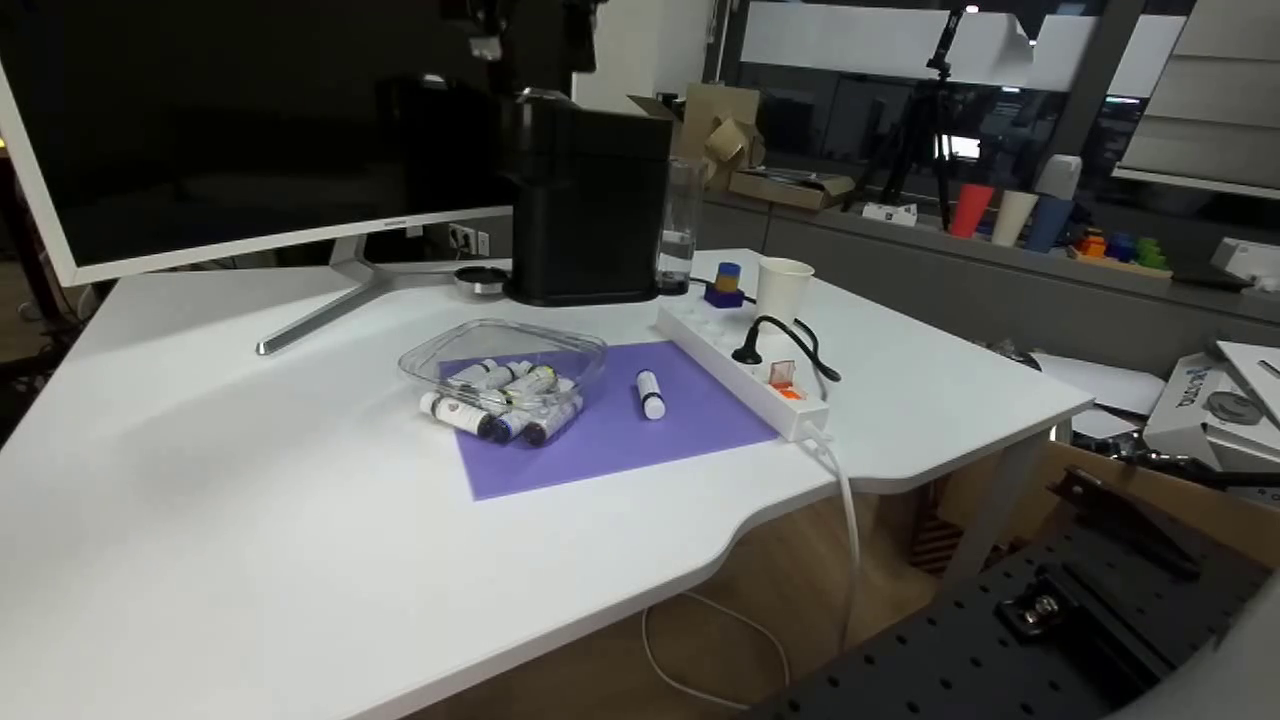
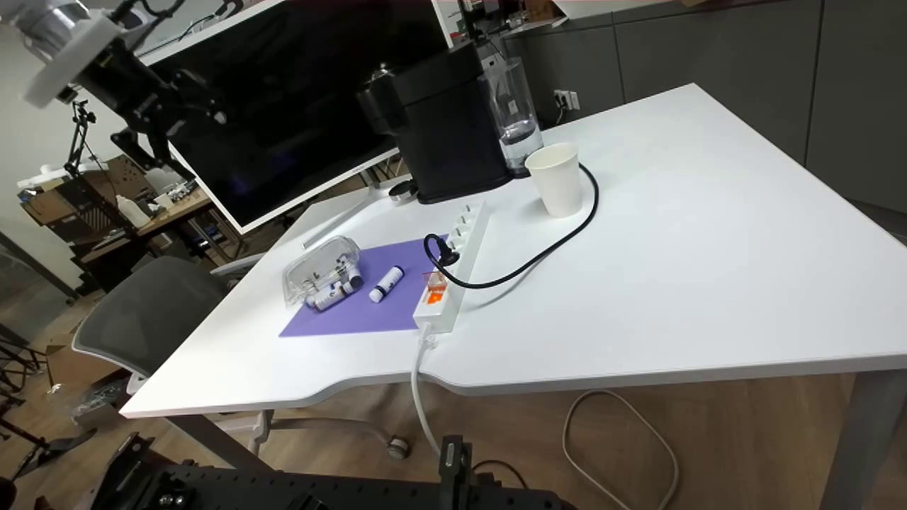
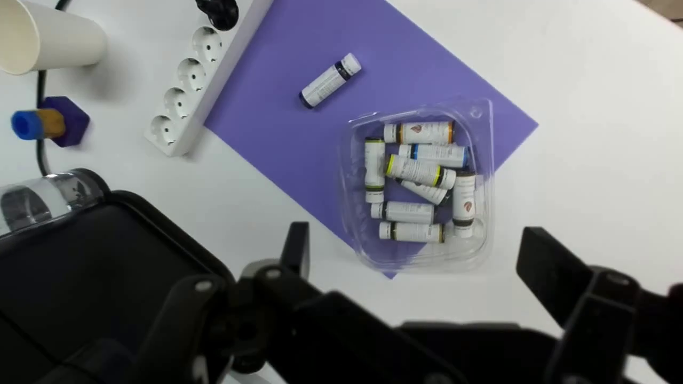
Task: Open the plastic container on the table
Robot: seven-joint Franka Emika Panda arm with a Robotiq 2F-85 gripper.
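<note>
The plastic container is a low see-through tub with a rounded rim. It shows in both exterior views [image 1: 592, 347] [image 2: 317, 256] and in the wrist view [image 3: 421, 262]. Several small white-labelled bottles lie in it. I cannot tell whether a separate lid covers it. It sits partly on the purple mat [image 1: 620, 435] and partly on the white table [image 1: 250, 550]. My gripper [image 3: 416, 238] is open and empty, high above the table, its fingers apart on both sides of the container's near end in the wrist view. It also shows in both exterior views [image 1: 537, 48] [image 2: 202, 144], dark and blurred.
A lone bottle [image 3: 328, 81] lies on the mat beside the container. A white power strip [image 1: 735, 375] with a black plug borders the mat. A black coffee machine [image 1: 595, 205], monitor [image 1: 250, 120], paper cup [image 1: 783, 287] and blue-yellow-purple piece [image 3: 53, 122] stand around.
</note>
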